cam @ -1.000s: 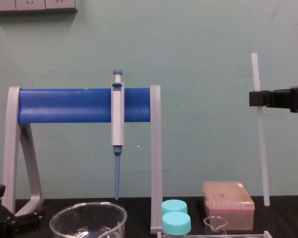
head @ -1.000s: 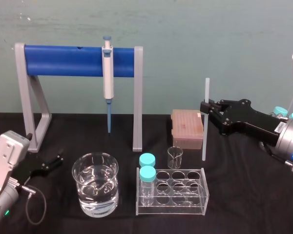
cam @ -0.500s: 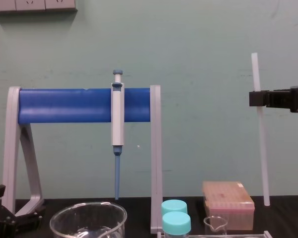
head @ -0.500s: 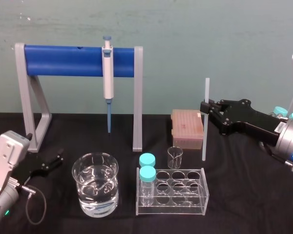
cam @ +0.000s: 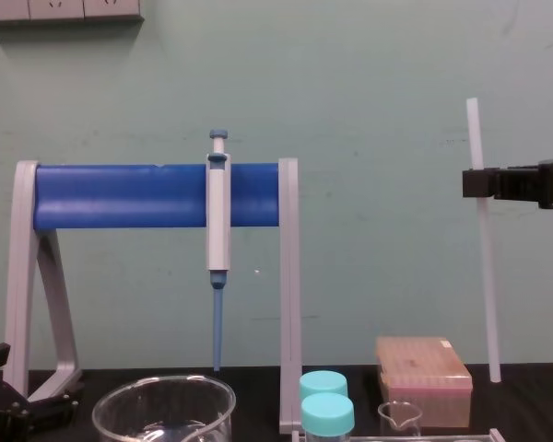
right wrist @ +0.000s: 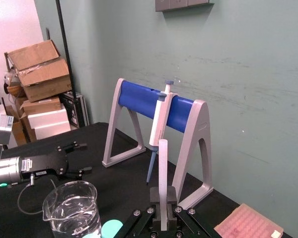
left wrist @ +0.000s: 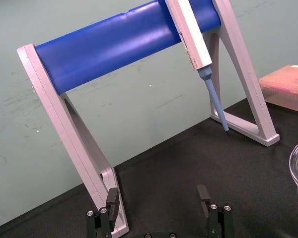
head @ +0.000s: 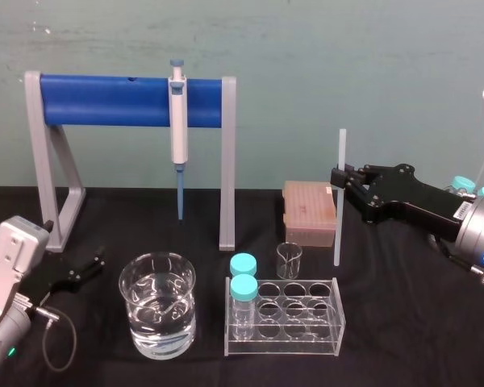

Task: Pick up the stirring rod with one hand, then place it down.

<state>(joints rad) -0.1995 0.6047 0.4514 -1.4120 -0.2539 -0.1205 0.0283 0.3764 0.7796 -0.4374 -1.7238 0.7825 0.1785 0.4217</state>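
Just right of pink box (head: 309,211) — R gripper (head: 337,178) pinches stirring rod (head: 340,149) upright; L gripper (head: 90,266) parked low-left, fingers spread.

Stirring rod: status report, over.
Right gripper shut on stirring rod, held upright, right of the tip box. Left gripper open, parked low by the stand. Small beaker and tube rack close by.

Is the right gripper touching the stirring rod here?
Touching. In the chest view the right gripper clamps the stirring rod with no gap, holding it upright; the right wrist view shows the same pinch.
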